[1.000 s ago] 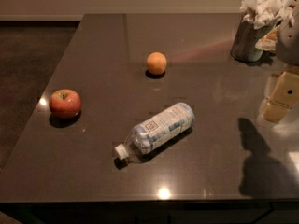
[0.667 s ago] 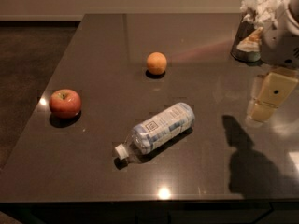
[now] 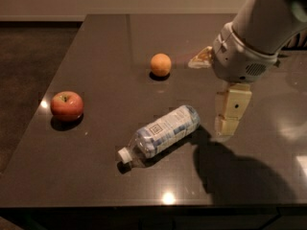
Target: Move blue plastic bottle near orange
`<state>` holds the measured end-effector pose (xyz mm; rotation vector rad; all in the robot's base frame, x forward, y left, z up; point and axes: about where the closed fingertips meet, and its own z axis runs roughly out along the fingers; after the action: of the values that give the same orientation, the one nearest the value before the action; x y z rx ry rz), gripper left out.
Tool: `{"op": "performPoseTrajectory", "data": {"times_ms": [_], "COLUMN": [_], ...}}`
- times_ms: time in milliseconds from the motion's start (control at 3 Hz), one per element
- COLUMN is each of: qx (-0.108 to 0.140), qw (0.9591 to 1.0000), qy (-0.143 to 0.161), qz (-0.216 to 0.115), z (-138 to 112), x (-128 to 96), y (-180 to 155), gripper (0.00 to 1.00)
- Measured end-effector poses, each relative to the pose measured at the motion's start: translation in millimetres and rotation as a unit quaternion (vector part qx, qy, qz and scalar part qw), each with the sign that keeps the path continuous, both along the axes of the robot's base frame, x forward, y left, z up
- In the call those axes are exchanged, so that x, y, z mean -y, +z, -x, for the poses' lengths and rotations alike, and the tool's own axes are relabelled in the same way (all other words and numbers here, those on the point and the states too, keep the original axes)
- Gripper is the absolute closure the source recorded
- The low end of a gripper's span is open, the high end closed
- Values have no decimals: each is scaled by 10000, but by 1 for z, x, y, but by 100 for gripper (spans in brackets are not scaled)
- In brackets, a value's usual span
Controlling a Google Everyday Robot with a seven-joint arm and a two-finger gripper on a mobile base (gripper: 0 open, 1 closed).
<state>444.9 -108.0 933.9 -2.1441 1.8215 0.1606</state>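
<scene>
Clear bottle (image 3: 162, 133) w/ white cap (image 3: 124, 154) & pale-blue label (image 3: 171, 125), plain orange (image 3: 160, 64), red-yellow apple (image 3: 66, 105), cream tool (image 3: 227, 126) beside bottle.

1. The arm (image 3: 271, 16) is filling the upper right corner, showing a smooth, rounded, off-white shell.
2. The wrist housing (image 3: 240, 56) is wearing a paler grey-white casing shaped like a short drum, with a thin seam running around it where it is meeting the arm shell.
3. A patch of small dark vent slots (image 3: 255, 69) is marking the housing's lower side.
4. A tan, wedge-shaped piece (image 3: 201, 57) is sticking out from the housing's left edge, glowing warm in the light.
5. The gripper (image 3: 229, 123) is hanging directly below the wrist housing, at mid-height in the right half of the view, and is showing as cream-tan, blocky, stacked segments.
6. A small dark round mark (image 3: 236, 106) is sitting on its upper block.
</scene>
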Motion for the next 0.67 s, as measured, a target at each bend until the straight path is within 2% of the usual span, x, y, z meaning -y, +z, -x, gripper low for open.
{"op": "performPoseTrajectory", "data": {"times_ms": [333, 667], "qx": [-168, -265], "qw": [9983, 9953], "qy": [557, 923], "qz": [62, 132], "z": [3, 7], "x": [-24, -36], "y": [-26, -49], "gripper": [0, 0]}}
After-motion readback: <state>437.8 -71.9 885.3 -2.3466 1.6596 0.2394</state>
